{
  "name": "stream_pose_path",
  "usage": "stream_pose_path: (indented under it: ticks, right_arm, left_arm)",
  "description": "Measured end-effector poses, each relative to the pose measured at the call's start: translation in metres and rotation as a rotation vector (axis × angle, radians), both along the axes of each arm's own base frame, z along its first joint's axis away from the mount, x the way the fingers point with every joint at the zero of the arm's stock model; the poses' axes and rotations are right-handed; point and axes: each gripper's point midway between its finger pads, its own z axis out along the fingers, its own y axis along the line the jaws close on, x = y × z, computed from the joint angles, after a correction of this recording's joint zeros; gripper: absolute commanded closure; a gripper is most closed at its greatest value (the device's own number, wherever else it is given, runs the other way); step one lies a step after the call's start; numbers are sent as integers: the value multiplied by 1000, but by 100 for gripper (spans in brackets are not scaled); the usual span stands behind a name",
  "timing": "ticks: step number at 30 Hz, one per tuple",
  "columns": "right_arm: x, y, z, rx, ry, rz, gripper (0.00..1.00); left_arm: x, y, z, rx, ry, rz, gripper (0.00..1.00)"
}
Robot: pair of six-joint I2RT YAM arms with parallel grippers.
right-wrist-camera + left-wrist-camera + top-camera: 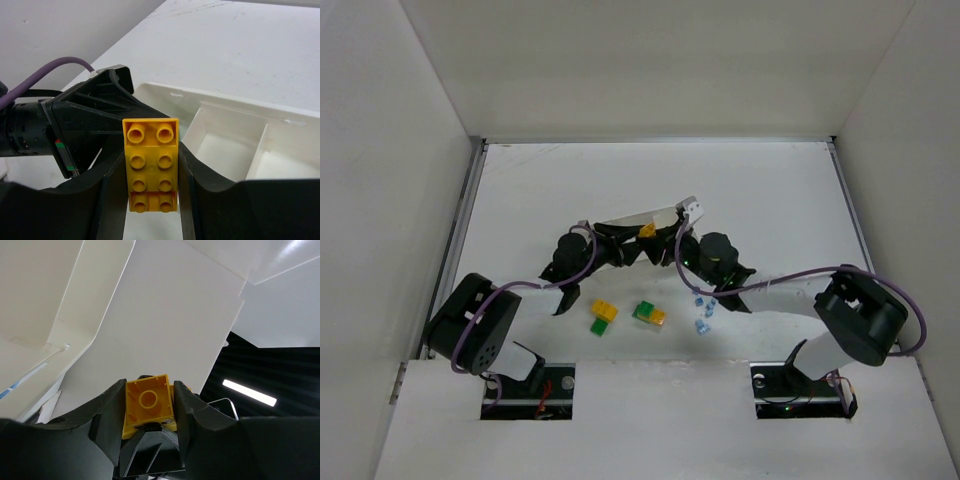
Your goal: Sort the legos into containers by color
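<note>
Right claw (150, 156): closed on a long yellow brick (151, 172), studs toward my wrist lens, pads flat on both long sides. The grip looks square, with no tilt.

Left claw (149, 390): also clamped, on a yellow lego (148, 407) whose hollow underside faces its lens. I cannot tell whether it is the same piece or one joined to it. From above, only one yellow spot shows between the two claws.

White tray (225, 99): just beyond the brick and to its right. The two compartments in view show nothing inside.

Unsorted on the table (770, 190), near my bases: two green-and-yellow clumps (603, 317) and pale blue bits (703, 312).

Step, as I judge it: get the yellow into one compartment.
- If both claws share the piece, one lets go first, so there is no tug.
- Carry it over the nearest compartment and centre it away from the divider (256, 150).
- Go low before opening, because a small brick would bounce.
- Keep the other claw off the rim, since the tray looks light enough to shift.
</note>
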Motion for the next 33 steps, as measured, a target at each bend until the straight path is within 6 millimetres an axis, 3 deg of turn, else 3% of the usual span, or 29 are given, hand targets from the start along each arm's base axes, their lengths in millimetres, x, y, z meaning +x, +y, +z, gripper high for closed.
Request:
stream_pose_path:
  ticks: [4, 7, 11, 21, 26, 33]
  right_arm:
    - [1, 3, 0, -25, -25, -28, 64]
    - [1, 3, 0, -33, -31, -34, 53]
    - [-2, 4, -8, -60, -16, -26, 40]
    - [-7, 0, -12, -91, 8, -21, 21]
    - [-15, -2, 5, -65, 3, 0, 22]
    - [-22, -4, 27, -13, -5, 32, 32]
  left_arm:
    - [2, 2, 0, 1, 0, 10, 84]
    - [1, 4, 0, 2, -3, 13, 86]
    - [-1, 7, 2, 8, -22, 14, 87]
    - [0, 14, -2, 49, -59, 23, 88]
    - [1, 18, 0, 92, -115, 25, 88]
    - [-1, 20, 11, 179, -205, 13, 88]
